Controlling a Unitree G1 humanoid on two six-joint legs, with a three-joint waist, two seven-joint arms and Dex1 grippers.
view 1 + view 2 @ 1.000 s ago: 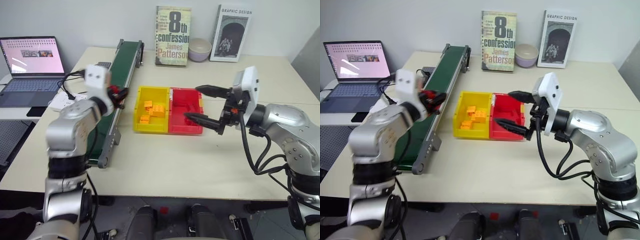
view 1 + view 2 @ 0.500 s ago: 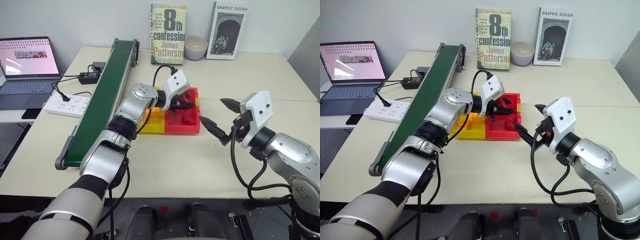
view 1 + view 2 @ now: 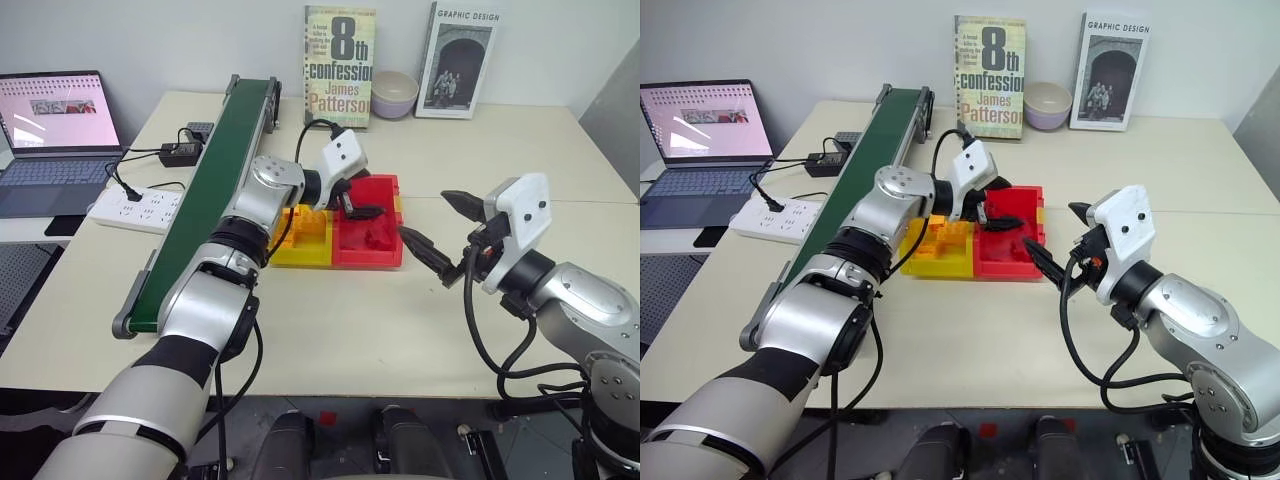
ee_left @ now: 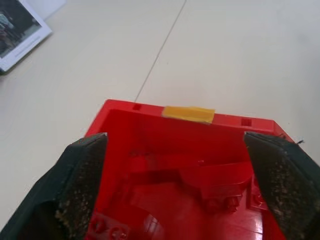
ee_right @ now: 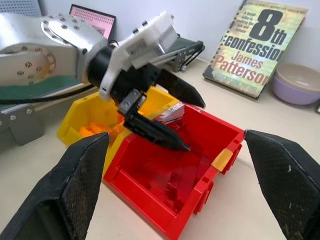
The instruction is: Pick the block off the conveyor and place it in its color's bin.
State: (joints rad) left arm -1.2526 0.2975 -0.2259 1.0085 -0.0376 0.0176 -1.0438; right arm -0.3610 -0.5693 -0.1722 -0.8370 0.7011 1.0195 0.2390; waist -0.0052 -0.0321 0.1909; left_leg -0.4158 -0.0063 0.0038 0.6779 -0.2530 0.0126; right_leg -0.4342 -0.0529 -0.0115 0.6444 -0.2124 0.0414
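I have the left gripper (image 5: 165,107) hanging over the red bin (image 3: 385,250), its two black fingers spread wide with nothing between them. From the left wrist camera I look at a slant into the bin (image 4: 170,170) between those spread fingers (image 4: 82,185), and I see red bricks lying on its floor. One of them must be the block (image 4: 220,187), but I cannot tell it apart from the other red pieces there.

The right gripper (image 3: 432,232) is just beside the bin well above the bare table (image 3: 400,320), pointing toward it, fingers also spread and empty.

The red bin is joined to a yellow bin (image 3: 300,245), which holds orange bricks (image 5: 92,131). The conveyor (image 3: 205,190) runs along the robot's left side of the bins, and its green belt carries nothing that I can see.

At the far edge of the table stand two books (image 3: 340,55) with a pale bowl (image 3: 395,95) between them. A laptop (image 3: 55,125) and a power strip (image 3: 135,205) sit beyond the conveyor on the left.
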